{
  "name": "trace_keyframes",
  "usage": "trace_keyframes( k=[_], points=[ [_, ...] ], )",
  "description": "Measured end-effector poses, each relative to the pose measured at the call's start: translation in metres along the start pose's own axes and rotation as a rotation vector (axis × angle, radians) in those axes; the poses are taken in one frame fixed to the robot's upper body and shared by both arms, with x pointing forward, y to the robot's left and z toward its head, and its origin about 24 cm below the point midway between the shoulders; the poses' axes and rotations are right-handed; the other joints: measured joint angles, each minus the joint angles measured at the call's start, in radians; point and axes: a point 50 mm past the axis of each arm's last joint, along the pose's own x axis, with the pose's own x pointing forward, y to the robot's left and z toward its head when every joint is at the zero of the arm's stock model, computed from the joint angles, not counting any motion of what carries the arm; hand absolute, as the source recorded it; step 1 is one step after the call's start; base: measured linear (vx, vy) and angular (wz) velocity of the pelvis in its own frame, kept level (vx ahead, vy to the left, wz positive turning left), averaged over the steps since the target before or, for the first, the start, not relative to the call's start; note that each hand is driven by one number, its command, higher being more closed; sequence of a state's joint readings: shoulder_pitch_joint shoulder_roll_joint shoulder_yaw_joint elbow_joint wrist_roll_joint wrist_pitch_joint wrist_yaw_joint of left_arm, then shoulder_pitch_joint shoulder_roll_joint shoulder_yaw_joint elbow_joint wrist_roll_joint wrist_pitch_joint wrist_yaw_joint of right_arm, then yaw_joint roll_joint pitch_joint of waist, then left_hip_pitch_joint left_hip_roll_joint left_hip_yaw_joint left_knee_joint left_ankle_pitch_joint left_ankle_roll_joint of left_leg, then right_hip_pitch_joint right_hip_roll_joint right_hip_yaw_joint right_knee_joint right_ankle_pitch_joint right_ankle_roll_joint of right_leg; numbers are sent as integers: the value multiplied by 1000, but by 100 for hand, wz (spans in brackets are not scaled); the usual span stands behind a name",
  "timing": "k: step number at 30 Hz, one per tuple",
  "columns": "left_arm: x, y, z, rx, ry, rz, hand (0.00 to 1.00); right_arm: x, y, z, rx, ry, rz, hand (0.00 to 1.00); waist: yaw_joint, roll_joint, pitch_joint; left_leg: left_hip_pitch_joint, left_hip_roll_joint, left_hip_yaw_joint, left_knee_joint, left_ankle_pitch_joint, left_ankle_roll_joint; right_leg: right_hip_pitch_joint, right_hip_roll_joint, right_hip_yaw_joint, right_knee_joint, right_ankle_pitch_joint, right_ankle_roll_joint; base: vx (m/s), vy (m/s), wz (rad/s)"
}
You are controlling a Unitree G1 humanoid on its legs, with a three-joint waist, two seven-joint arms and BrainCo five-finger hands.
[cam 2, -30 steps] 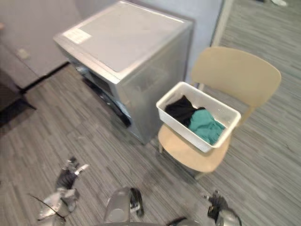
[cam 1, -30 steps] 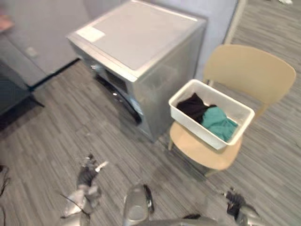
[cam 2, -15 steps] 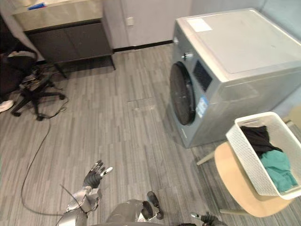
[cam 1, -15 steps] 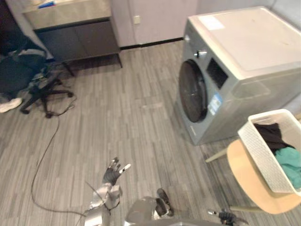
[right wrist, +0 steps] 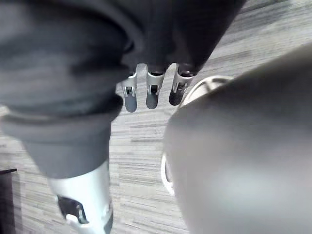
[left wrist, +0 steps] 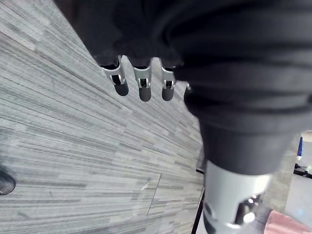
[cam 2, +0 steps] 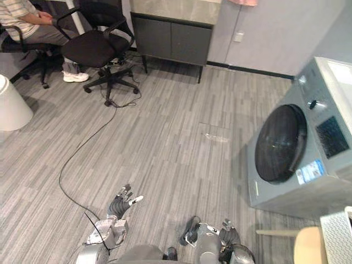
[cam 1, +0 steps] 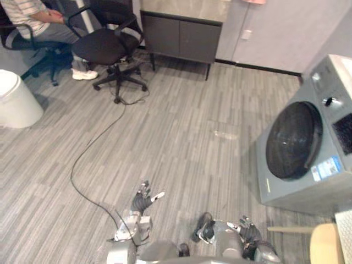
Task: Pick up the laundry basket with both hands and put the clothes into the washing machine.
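1. Head views: open floor [cam 1: 181, 143] ahead of both hands. One washing machine [cam 1: 305, 157], door closed, ahead-right of the right hand [cam 1: 250, 237]. One laundry basket [cam 2: 336, 232], corner showing, by one wooden chair [cam 2: 307, 248], well right of that hand. Two office chairs [cam 1: 107, 47] far ahead-left.
2. Left wrist view: left hand [left wrist: 141, 73], fingers [left wrist: 142, 88] straight, apart, holding nothing.
3. Right wrist view: fingers [right wrist: 152, 97] straight, empty, over floor.

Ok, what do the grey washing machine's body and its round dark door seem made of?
The grey washing machine looks like painted sheet metal, smooth with a soft sheen. Its round dark door seems tinted glass or glossy plastic, from its faint reflections.
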State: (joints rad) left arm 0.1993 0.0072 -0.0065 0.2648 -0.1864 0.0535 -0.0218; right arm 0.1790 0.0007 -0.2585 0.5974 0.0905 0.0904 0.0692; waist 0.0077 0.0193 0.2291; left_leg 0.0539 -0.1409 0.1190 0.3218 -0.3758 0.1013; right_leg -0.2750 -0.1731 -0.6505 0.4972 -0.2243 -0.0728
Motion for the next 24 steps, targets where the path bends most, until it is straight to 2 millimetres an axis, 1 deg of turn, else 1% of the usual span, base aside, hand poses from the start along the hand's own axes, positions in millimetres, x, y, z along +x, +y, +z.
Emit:
trace_keyframes(
  k=[1, 2, 3, 4, 5, 6, 7, 8, 9, 10, 11, 12, 13, 14, 15, 16, 17, 18, 19, 20, 21, 22, 23, 24],
  points=[
    [-1, -2, -2, -8, 6, -1, 0, -1, -1, 3, 8, -16, 1, 0, 0, 27, -2, 5, 30, 20, 83, -35, -62, 37, 18, -22, -29, 15, -49, 511, 102, 28],
    [-1, -3, -2, -13, 2, -4, 0, -1, -1, 5, 17, -25, 2, 0, -17, 42, -2, -34, 54, 29, 208, -36, -71, 64, 21, -39, -43, 46, -74, 418, 139, 42],
    [-1, -4, -1, -22, 1, 1, 0, 0, 1, 8, 23, -32, 9, 0, -34, 53, 2, -119, 100, 65, 435, 3, -137, 99, 38, -50, -49, 42, -76, 643, 232, 12],
    [-4, 1, -5, -33, 9, 20, 0, 0, 4, 15, 24, -60, 21, 0, -17, 48, 3, -194, 182, 123, 680, 117, -219, 155, 56, -16, -74, 29, -56, 513, 203, -39],
    [-7, 2, -7, -40, 14, 22, 0, -1, 7, 22, 21, -93, 32, 0, 4, 42, 6, -231, 248, 162, 814, 126, -207, 198, 69, 23, -89, 22, -42, 531, 190, -90],
    [-11, 3, -9, -55, 17, 26, 0, -1, 8, 29, 27, -128, 41, 0, 12, 38, 8, -261, 315, 172, 921, 125, -206, 237, 76, 53, -106, 17, -26, 466, 218, -101],
    [-14, 4, -12, -69, 23, 32, 0, -1, 10, 37, 32, -156, 47, 0, 10, 31, 9, -316, 395, 165, 983, 116, -190, 277, 84, 88, -142, 20, 0, 522, 298, -102],
    [-14, 5, -11, -69, 21, 34, 0, 1, 12, 41, 33, -165, 52, 0, 13, 32, 8, -376, 458, 151, 973, 100, -163, 301, 79, 131, -178, 30, 17, 497, 330, -90],
    [-13, 5, -11, -70, 19, 36, 0, 2, 13, 43, 32, -168, 53, 0, 15, 28, 10, -406, 479, 143, 947, 92, -150, 308, 67, 156, -192, 34, 30, 381, 355, -95],
    [-13, 6, -10, -70, 17, 39, 0, 3, 14, 47, 34, -178, 54, 0, 17, 22, 13, -456, 496, 120, 848, 83, -146, 320, 40, 201, -213, 41, 60, 373, 438, -97],
    [-13, 7, -10, -72, 14, 44, 0, 3, 11, 49, 36, -181, 41, 0, 18, 19, 15, -475, 498, 93, 679, 83, -146, 325, 3, 245, -217, 51, 111, 373, 484, -97],
    [-13, 8, -9, -75, 12, 49, 0, 3, 10, 49, 38, -182, 33, 0, 18, 19, 15, -473, 492, 69, 566, 88, -151, 325, -14, 268, -216, 49, 143, 374, 584, -102],
    [-13, 9, -9, -93, 8, 62, 0, 3, 2, 52, 39, -191, 3, 0, 14, 58, 2, -412, 467, -39, 201, 196, -161, 318, -34, 311, -203, 42, 212, 365, 640, -100],
    [-10, 17, -6, -89, 3, 95, 0, 6, 9, 46, 63, -156, 7, 0, 19, 2, 25, -347, 440, 28, 153, 283, -227, 310, -63, 384, -185, 22, 276, 340, 578, -96],
    [-10, 22, -2, -85, -13, 118, 0, 6, 14, 44, 65, -153, 20, 0, 27, -11, 21, -337, 432, 41, 150, 283, -227, 291, -52, 387, -178, 21, 263, 299, 422, -96],
    [-11, 26, 5, -82, -53, 139, 0, 5, 20, 46, 77, -169, 26, 0, 42, -24, 27, -340, 406, -32, 199, 282, -226, 272, -19, 405, -170, 31, 246, 247, 205, -92],
    [-13, 27, 4, -77, -54, 151, 0, 6, 22, 49, 84, -181, 22, 0, 38, -42, 19, -342, 377, -65, 269, 267, -230, 276, -1, 405, -184, 62, 198, 241, 168, -104],
    [-13, 25, 4, -81, -54, 145, 0, 5, 21, 55, 80, -206, 20, 0, 40, -39, 16, -339, 379, -64, 310, 242, -232, 277, -7, 398, -182, 72, 187, 232, 252, -128],
    [-18, 22, 1, -83, -49, 138, 0, 1, 21, 69, 82, -278, 9, 0, 34, -10, 9, -330, 380, -63, 364, 179, -230, 266, -5, 446, -166, 80, 194, 177, 292, -120],
    [-20, 24, 0, -80, -49, 143, 0, -1, 21, 75, 86, -307, 2, 0, 34, -7, 10, -314, 380, -52, 371, 145, -230, 256, -11, 471, -155, 73, 203, 126, 408, -167],
    [-19, 23, 2, -74, -58, 138, 0, -2, 23, 86, 91, -350, -11, 0, 30, -7, 10, -275, 388, 19, 371, 76, -208, 191, -38, 502, -94, 61, 217, 6, 268, -132],
    [-19, 23, 3, -73, -61, 136, 0, -3, 23, 90, 93, -364, -18, 0, 30, -8, 10, -262, 390, 48, 366, 56, -200, 159, -51, 497, -61, 63, 214, -60, 273, -153],
    [-18, 25, 4, -68, -66, 139, 0, -3, 26, 98, 96, -393, -19, 0, 34, -10, 10, -234, 391, 101, 344, 25, -185, 117, -76, 471, -16, 68, 206, -61, 212, -138],
    [-19, 28, 4, -53, -61, 143, 0, -2, 27, 104, 102, -407, -25, 0, 33, -10, 13, -180, 393, 179, 304, -14, -171, 86, -116, 382, 14, 77, 183, -55, 219, -176]
  ],
)
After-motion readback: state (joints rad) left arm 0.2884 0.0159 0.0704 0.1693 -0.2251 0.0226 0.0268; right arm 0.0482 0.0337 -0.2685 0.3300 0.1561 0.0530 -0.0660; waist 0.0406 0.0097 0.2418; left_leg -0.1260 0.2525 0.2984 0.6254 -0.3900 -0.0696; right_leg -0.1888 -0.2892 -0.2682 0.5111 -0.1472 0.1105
